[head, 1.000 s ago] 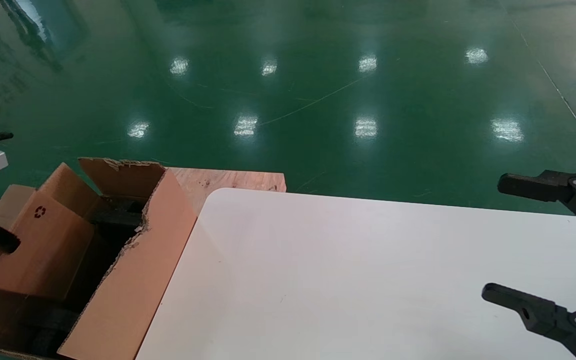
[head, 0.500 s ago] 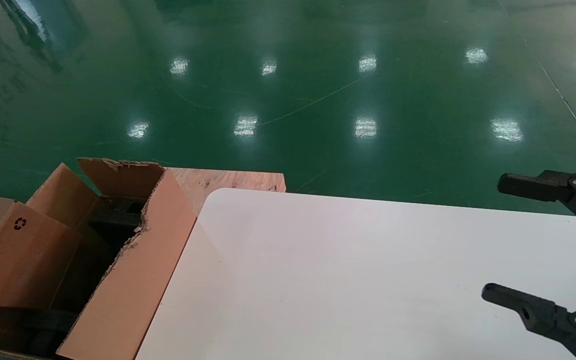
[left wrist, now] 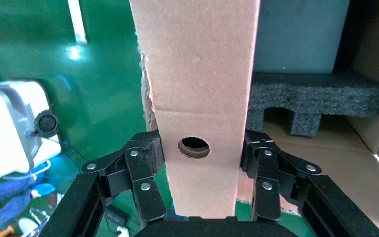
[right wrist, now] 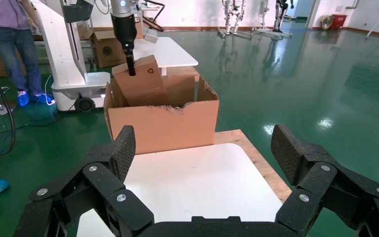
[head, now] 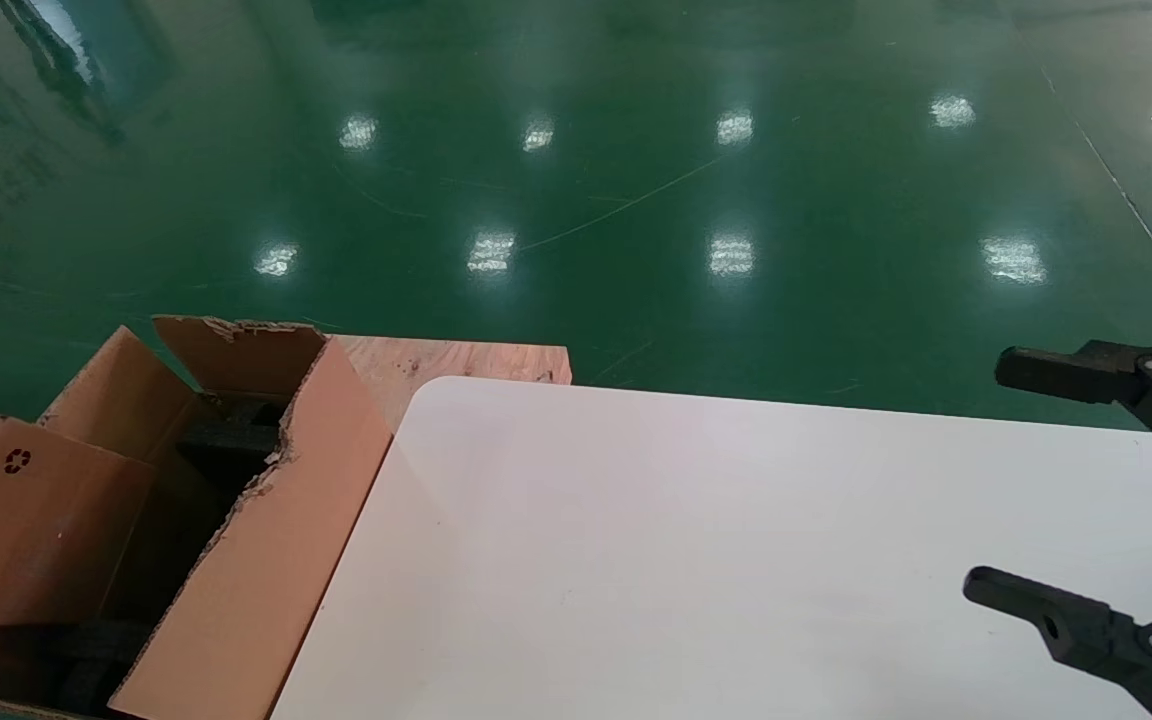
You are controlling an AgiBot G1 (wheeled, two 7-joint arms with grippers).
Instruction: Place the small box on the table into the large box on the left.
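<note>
black foam block point(left wrist: 316, 96) sits inside large box point(head: 256, 560); left pincer point(left wrist: 202, 148) clamps small box point(head: 36, 520), now shifted further left; right pincer point(right wrist: 205, 153) wide over counter point(head: 736, 560).

A glossy green floor point(head: 636, 200) is seen spreading across the whole room, and rows of bright ceiling lights are mirrored in it as pale patches; thin scratches are traced across its sheen. A plywood board point(head: 456, 360) is set beside the white counter. In the right wrist view a white far wall point(right wrist: 192, 12) with a dark skirting is shown, and metal stands point(right wrist: 254, 17) are lined up in front of it. A red bin point(right wrist: 338, 20) is set near the far corner. A person in blue jeans point(right wrist: 10, 44) is seen standing at the side, by a white machine base point(right wrist: 74, 74).
</note>
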